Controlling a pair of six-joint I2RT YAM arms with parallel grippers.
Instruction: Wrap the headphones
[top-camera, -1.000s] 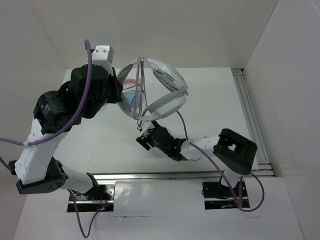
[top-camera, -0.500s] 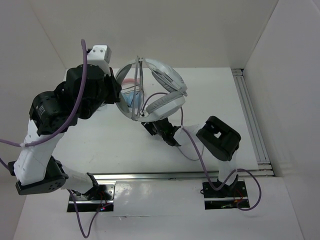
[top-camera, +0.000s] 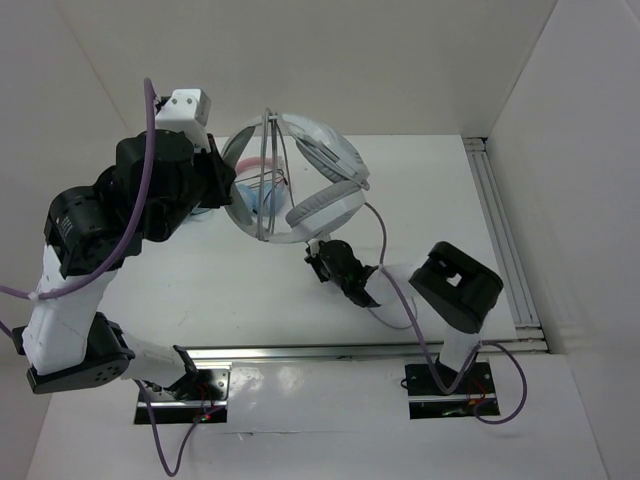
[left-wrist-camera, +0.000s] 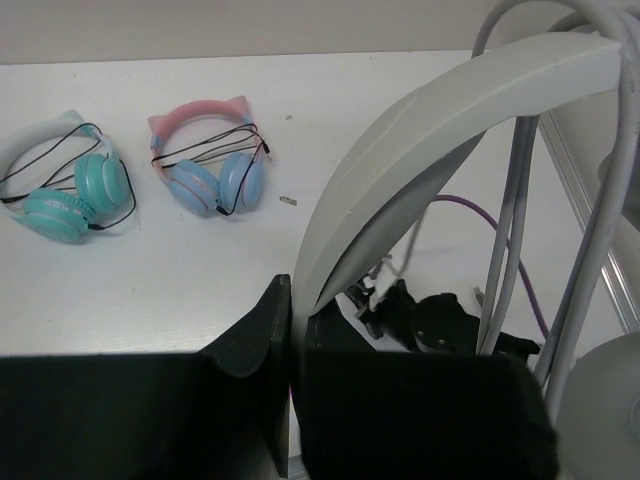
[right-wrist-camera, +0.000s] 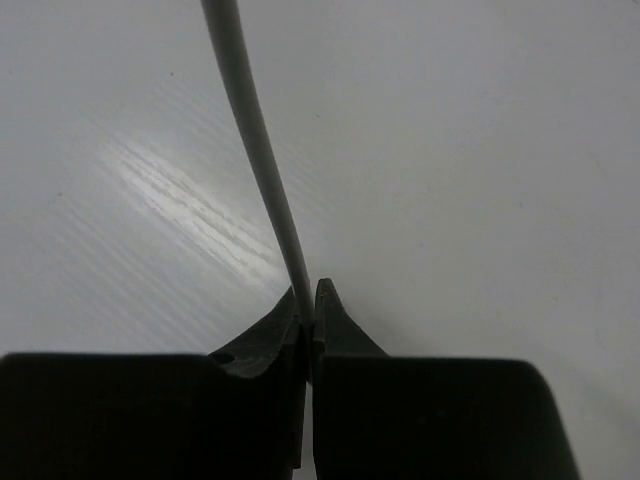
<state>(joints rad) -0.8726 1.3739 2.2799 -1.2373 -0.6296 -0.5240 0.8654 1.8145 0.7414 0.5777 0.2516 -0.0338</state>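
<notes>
L gripper (left-wrist-camera: 292, 350): jaws pressed tight on the middle of the headband (left-wrist-camera: 420, 140) of the big white-grey headphones (top-camera: 322, 160). The band's edge is wedged between the two dark fingers, and the contact itself is partly behind the finger bodies. R gripper (right-wrist-camera: 309, 322): jaws closed on the thin grey cable (right-wrist-camera: 255, 140), which runs up and out the top of the R wrist view, w/ only bare table (right-wrist-camera: 480, 150) and a glare patch behind it. From above, the headphones are up clear of the table at mid-back of the workspace, w/ one grey ear cup (top-camera: 325, 208) facing down-right, just above the R gripper. The other cup sits at their upper right, clear of the cable strands, and is plain to see. Several strands cross the band's arc; no. of turns can't be told. L fingers are hidden under the L arm (top-camera: 130, 200) in the top view. In the L wrist view a cup is cut off at the lower-right corner, and the R gripper is a dark blurry lump below the band. On the table beyond lie teal headphones (left-wrist-camera: 62, 187) and, near them but apart, pink-and-blue cat-ear headphones (left-wrist-camera: 208, 165), both w/ thin dark cords across them. From above only bits of pink and blue show through the arc; can't tell which pair the blue belongs to.
</notes>
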